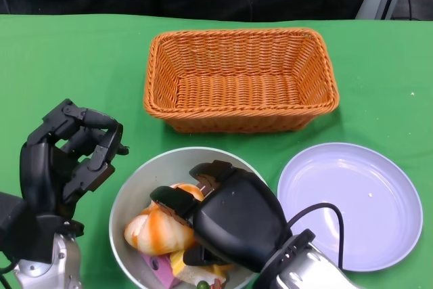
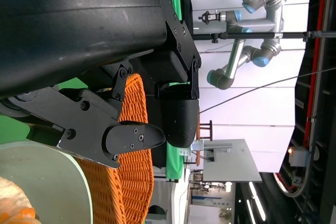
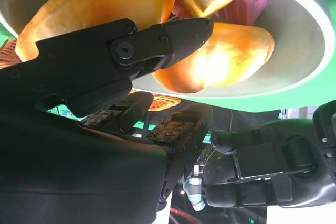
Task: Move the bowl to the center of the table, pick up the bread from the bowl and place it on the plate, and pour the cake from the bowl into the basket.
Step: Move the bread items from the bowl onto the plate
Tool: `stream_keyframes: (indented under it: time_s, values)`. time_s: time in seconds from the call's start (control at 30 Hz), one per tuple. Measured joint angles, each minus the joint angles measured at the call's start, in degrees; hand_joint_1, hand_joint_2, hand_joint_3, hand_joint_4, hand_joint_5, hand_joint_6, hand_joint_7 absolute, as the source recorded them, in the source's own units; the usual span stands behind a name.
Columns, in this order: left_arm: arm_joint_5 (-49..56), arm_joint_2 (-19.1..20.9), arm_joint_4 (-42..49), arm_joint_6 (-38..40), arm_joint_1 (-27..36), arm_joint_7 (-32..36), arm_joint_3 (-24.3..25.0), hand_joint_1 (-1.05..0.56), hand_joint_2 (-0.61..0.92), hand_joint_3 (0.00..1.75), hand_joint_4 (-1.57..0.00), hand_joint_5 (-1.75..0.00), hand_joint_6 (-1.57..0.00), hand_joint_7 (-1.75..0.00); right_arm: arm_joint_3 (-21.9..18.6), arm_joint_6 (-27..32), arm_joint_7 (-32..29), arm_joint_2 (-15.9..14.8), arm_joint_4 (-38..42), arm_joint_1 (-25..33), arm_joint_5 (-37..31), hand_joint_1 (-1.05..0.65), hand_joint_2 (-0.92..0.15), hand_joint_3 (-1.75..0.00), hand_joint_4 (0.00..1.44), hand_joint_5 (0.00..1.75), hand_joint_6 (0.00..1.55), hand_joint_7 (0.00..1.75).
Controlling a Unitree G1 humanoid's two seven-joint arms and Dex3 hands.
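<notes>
1. Two hands flank the work, and the right hand (image 1: pixel 226 218) is plainly the nearer: it hangs over the bowl (image 1: pixel 139 184), its fingers reaching toward the robot's left, onto the bread (image 1: pixel 159 230).
2. That bread, an orange-glazed roll, lies in the bowl just beyond the right fingertips, its long axis running roughly left to right across the bowl in the head view, so the fingers come at it end-on, not across its width.
3. In the right wrist view one black finger (image 3: pixel 157 40) lies across the face of the glazed rolls (image 3: pixel 220 59), touching or all but touching. Whether the thumb has closed on the far side is hidden, so I cannot tell if the bread is gripped or merely touched.
4. Beside the roll sit paler cake pieces (image 1: pixel 193 272) and something pink (image 1: pixel 162 269), crowded close together; a grasp risks dragging a neighbour along.
5. Off to the side, the left hand (image 1: pixel 64 160) is raised just beside the bowl's left rim, fingers curled loosely and apart, holding nothing.
6. The plate (image 1: pixel 352 204) lies bare to the right of the bowl, on the right arm's own side, and the basket (image 1: pixel 240 79) stands beyond both.
7. Judging by this, the bread pickup is the step in hand; the carry would be short, rightward to the plate.
</notes>
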Motion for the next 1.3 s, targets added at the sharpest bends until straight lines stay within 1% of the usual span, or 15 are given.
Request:
stream_keyframes:
  time_s: [0.07,0.1,0.2,0.3,0.33,0.37,0.43,0.47,0.57,0.73,0.83,1.03,1.17,1.23,1.3]
  values:
    - [0.0,-0.1,0.0,0.0,0.0,0.6,0.3,-0.15,0.75,0.56,-0.8,-1.53,-0.87,-1.09,0.0,-0.1,-1.7,0.1,1.2,-0.2,0.7,-0.69,-0.91,-0.02,0.68,0.04,0.57,0.02]
    - [0.1,-0.2,0.0,0.0,0.0,1.1,0.5,-0.14,0.73,0.62,-0.8,-1.53,-0.86,-1.12,0.1,-0.3,-2.4,0.1,1.7,-0.4,0.9,-0.65,-0.91,-0.02,0.69,0.04,0.58,0.02]
    - [0.3,-0.2,0.0,0.0,0.0,2.0,0.6,-0.12,0.71,0.67,-0.8,-1.53,-0.84,-1.15,0.1,-0.4,-4.3,0.2,3.6,-1.2,1.4,-0.6,-0.92,-0.01,0.69,0.03,0.61,0.03]
    - [0.4,-0.2,-0.1,0.0,0.0,2.1,0.5,-0.08,0.72,0.71,-0.8,-1.53,-0.84,-1.15,0.2,-0.4,-4.8,0.5,4.8,-2.1,1.8,-0.57,-0.9,0.0,0.68,0.02,0.6,0.02]
    - [1.0,-0.2,-0.2,0.0,0.0,2.8,0.5,-0.08,0.68,0.79,-0.82,-1.48,-0.86,-1.14,0.2,-0.3,-4.7,0.5,5.4,-2.5,2.2,-0.57,-0.9,0.0,0.68,0.02,0.6,0.02]
    - [2.0,-0.2,-0.4,0.1,0.0,4.0,0.4,-0.08,0.66,0.84,-0.83,-1.47,-0.86,-1.13,0.2,-0.3,-4.7,0.6,6.1,-2.7,2.5,-0.57,-0.9,0.0,0.68,0.02,0.61,0.02]
    - [4.0,-0.2,-1.0,0.1,0.0,6.2,0.4,-0.07,0.61,0.93,-0.82,-1.46,-0.85,-1.16,0.2,-0.2,-4.7,0.6,7.3,-3.1,2.7,-0.57,-0.9,0.0,0.68,0.02,0.62,0.02]
    - [4.7,-0.2,-1.2,0.0,0.0,6.8,0.4,-0.06,0.57,1.01,-0.82,-1.46,-0.85,-1.18,0.2,0.1,-4.6,0.6,7.8,-3.2,2.9,-0.56,-0.9,0.0,0.68,0.02,0.64,0.03]
    - [6.1,-0.2,-1.3,-0.1,0.0,8.3,0.2,-0.07,0.5,1.11,-0.82,-1.47,-0.84,-1.21,0.2,0.7,-3.1,0.8,8.5,-3.8,3.6,-0.57,-0.89,0.0,0.69,0.03,0.66,0.03]
    - [7.8,-0.2,-2.3,-1.2,0.0,10.0,-0.1,-0.08,0.51,1.11,-0.82,-1.5,-0.84,-1.25,1.0,1.6,-2.9,1.1,10.0,-4.7,3.7,-0.59,-0.88,0.0,0.73,0.05,0.71,0.05]
    - [8.2,-0.2,-2.3,-1.3,0.0,10.4,-0.2,-0.07,0.55,1.05,-0.81,-1.5,-0.83,-1.26,1.4,1.7,-3.0,1.1,11.1,-5.3,3.9,-0.59,-0.89,-0.01,0.73,0.05,0.71,0.05]
    - [7.8,-0.2,-2.3,-1.3,0.0,10.4,-0.4,-0.06,0.55,1.03,-0.82,-1.5,-0.83,-1.25,2.0,1.7,-5.0,1.2,13.9,-7.0,4.9,-0.61,-0.9,-0.01,0.75,0.06,0.71,0.04]
    - [7.8,-0.2,-2.3,-1.3,0.0,10.4,-0.6,-0.06,0.56,1.02,-0.82,-1.49,-0.83,-1.24,2.4,1.3,-7.1,1.2,15.8,-7.8,5.6,-0.6,-0.92,-0.01,0.83,0.11,0.72,0.03]
    - [7.8,-0.2,-2.2,-1.6,0.0,10.4,-0.6,-0.06,0.57,1.01,-0.82,-1.49,-0.83,-1.24,2.7,0.9,-7.9,1.2,16.7,-8.4,5.9,-0.59,-0.92,-0.01,0.84,0.13,0.73,0.03]
    - [8.0,-0.2,-2.2,-2.0,0.0,10.4,-0.6,-0.08,0.56,1.01,-0.82,-1.49,-0.83,-1.25,3.0,0.3,-9.5,1.2,17.9,-8.9,6.2,-0.53,-0.92,-0.02,0.9,0.18,0.77,0.05]
